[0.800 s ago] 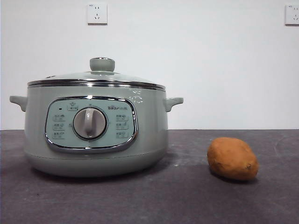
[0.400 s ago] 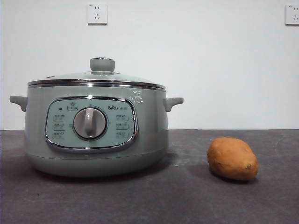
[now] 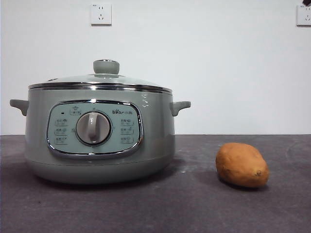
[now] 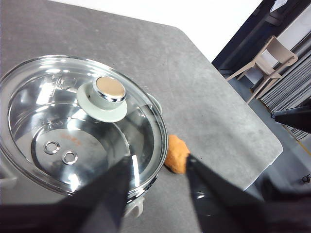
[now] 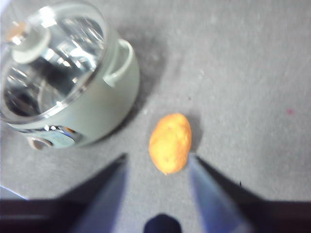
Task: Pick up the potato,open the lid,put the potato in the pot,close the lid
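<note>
The sage-green pot (image 3: 99,141) stands at the left of the dark table, the glass lid (image 3: 99,80) with its green knob resting on it. The orange-brown potato (image 3: 241,165) lies on the table to the pot's right. My right gripper (image 5: 158,160) hangs open high up, off to the side of the potato (image 5: 170,142), which lies between its jaws in the right wrist view. My left gripper (image 4: 158,167) is open high up, short of the lid (image 4: 77,121), whose knob (image 4: 108,94) shows beyond the jaws. A black arm tip (image 3: 307,2) peeks in at the front view's top right corner.
The dark grey table (image 3: 194,204) runs to a white wall with two sockets (image 3: 101,14). In the left wrist view the table's edge (image 4: 252,174) drops off beside a chair (image 4: 265,60) and a dark cabinet.
A black arm tip has entered the top right corner of the front view. The pot, lid and potato have not moved.
</note>
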